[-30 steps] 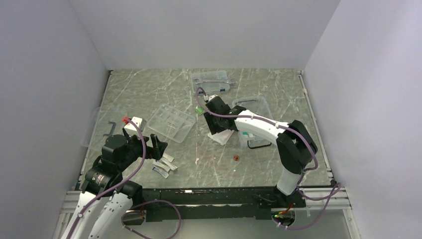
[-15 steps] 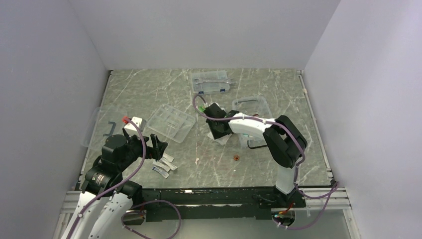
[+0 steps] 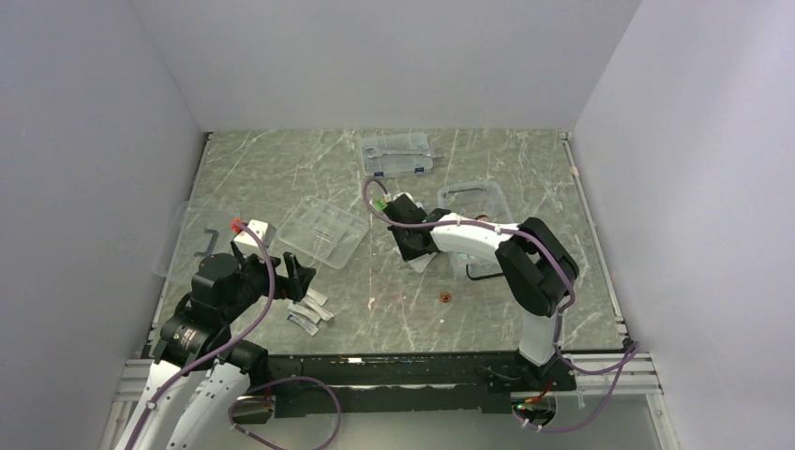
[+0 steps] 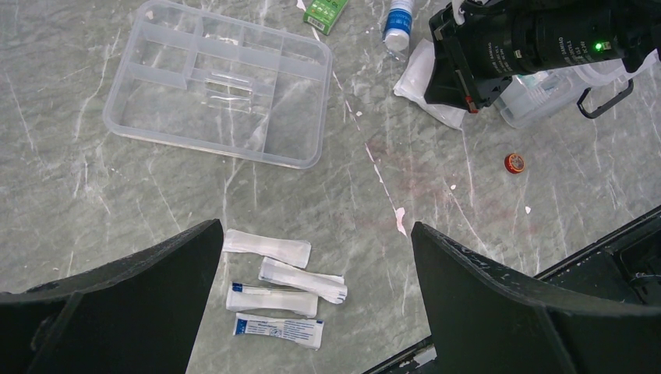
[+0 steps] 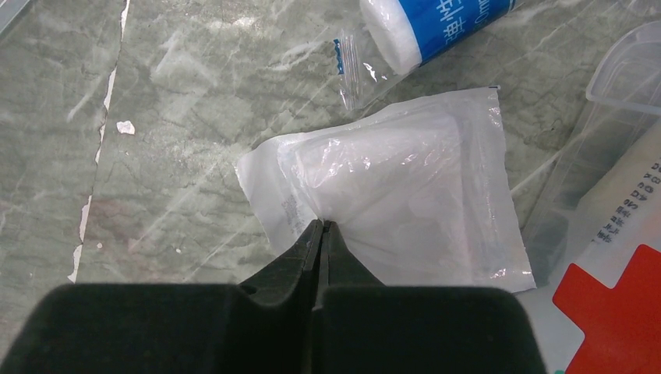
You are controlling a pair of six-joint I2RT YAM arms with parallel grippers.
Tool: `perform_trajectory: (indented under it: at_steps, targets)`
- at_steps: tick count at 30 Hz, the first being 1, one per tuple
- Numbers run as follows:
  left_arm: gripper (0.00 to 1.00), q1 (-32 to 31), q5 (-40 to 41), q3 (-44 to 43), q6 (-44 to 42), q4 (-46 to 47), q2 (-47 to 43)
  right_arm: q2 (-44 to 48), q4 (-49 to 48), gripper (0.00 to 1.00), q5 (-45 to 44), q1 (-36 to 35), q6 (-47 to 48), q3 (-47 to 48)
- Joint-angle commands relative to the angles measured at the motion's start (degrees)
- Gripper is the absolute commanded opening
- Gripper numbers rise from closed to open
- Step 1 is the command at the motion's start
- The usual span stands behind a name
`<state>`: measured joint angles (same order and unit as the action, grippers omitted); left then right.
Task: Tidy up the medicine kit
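Over the last second the right arm had folded its elbow inward. The right gripper (image 5: 320, 227) had gone from half open to fully closed, pinching the near edge of the white sealed packet (image 5: 405, 187) on the marble table (image 3: 281, 169). The left gripper (image 4: 316, 234) had not moved; its jaws stood wide, holding nothing, above four slim sachets (image 4: 277, 288). The medicine kit box (image 5: 616, 257), with its red cross showing, sat just right of the packet and held a white printed pack. The divided tray (image 4: 218, 93) lay left of centre and the black-handled lid (image 3: 200, 239) further left. The far blue-latched case (image 3: 396, 155) held metal tools.
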<state>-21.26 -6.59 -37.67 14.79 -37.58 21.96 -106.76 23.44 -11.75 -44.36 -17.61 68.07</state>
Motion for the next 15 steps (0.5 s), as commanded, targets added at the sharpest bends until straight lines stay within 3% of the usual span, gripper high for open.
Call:
perform_trajectory:
  at_steps: [1,15]
  targets:
    - [0.99,-0.19,-0.12,-2.14,0.8,1.37,0.36,3.23,0.48,0.0,0.32,-1.1,-0.24,-0.02]
    - [0.99,-0.18,-0.87,-2.13,0.69,1.49,0.54,21.15,4.8,0.0,3.3,-5.55,-1.99,4.19]
